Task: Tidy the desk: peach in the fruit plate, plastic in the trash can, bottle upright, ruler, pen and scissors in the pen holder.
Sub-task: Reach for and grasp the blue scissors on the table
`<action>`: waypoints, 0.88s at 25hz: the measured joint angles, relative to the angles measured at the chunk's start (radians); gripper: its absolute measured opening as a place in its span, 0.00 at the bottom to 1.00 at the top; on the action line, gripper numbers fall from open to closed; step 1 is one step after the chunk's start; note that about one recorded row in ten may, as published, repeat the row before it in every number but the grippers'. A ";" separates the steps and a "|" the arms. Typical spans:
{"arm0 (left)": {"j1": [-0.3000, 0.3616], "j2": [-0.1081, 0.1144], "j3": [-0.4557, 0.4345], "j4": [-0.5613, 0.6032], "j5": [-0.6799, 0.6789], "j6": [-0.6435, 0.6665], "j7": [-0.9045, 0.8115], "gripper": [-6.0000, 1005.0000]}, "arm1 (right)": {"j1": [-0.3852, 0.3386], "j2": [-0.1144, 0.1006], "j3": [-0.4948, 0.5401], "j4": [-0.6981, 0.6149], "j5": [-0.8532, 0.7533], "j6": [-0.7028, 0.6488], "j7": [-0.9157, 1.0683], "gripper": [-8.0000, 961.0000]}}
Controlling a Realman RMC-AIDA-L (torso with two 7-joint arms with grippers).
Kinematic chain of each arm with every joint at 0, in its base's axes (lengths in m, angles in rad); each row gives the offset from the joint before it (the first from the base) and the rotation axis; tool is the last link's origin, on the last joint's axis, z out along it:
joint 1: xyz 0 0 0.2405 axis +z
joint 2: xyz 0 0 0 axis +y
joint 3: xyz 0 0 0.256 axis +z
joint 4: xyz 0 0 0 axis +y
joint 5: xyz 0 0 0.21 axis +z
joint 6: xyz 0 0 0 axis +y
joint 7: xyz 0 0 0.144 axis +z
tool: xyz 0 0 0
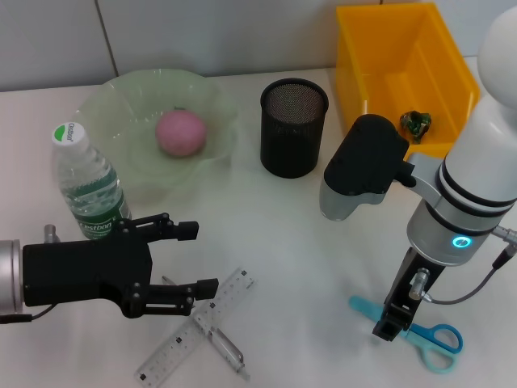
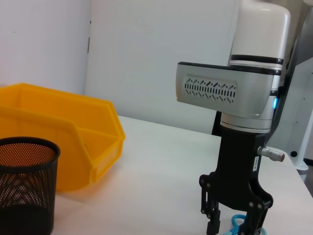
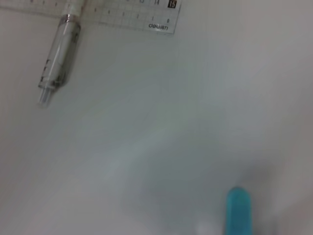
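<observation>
Ruler [image 1: 196, 327]: nearest me at about 6 o'clock on the desk, clear plastic, with the pen [image 1: 216, 339] lying crossed over it and touching; if I lift one, I expect it to drag the other.
Scissors [image 1: 420, 331]: blue, flat at 5 o'clock, directly under my right gripper [image 1: 388, 327].
Right gripper: pointing straight down on the scissors; from the left wrist view its fingers look parted either side of the blades. My worry is a pinch on the thin flat plastic that slides off, or the tips pressing into the desk.
Left gripper [image 1: 187, 257]: at 8 o'clock, held level, spread wide and empty, just beside the bottle [image 1: 85, 183].
Bottle: upright at 9 o'clock; a careless left-arm swing could topple it.
Pen holder [image 1: 294, 127]: black mesh at 12 o'clock, empty as far as I see; tall and light, so long scissors dropped off-centre may tip it.
Peach [image 1: 180, 133]: in the fruit plate [image 1: 218, 105] at 11 o'clock.
Plastic [image 1: 416, 123]: inside the yellow trash can [image 1: 363, 48] at 2 o'clock.
</observation>
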 joint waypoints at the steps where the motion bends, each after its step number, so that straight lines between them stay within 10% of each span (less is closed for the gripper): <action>1: 0.000 0.000 0.000 0.000 0.000 0.000 0.000 0.87 | 0.000 0.000 -0.001 0.000 0.000 0.000 0.000 0.49; 22: 0.008 0.000 -0.014 0.000 0.000 -0.001 0.001 0.87 | 0.015 -0.003 -0.014 0.003 -0.001 0.001 -0.005 0.48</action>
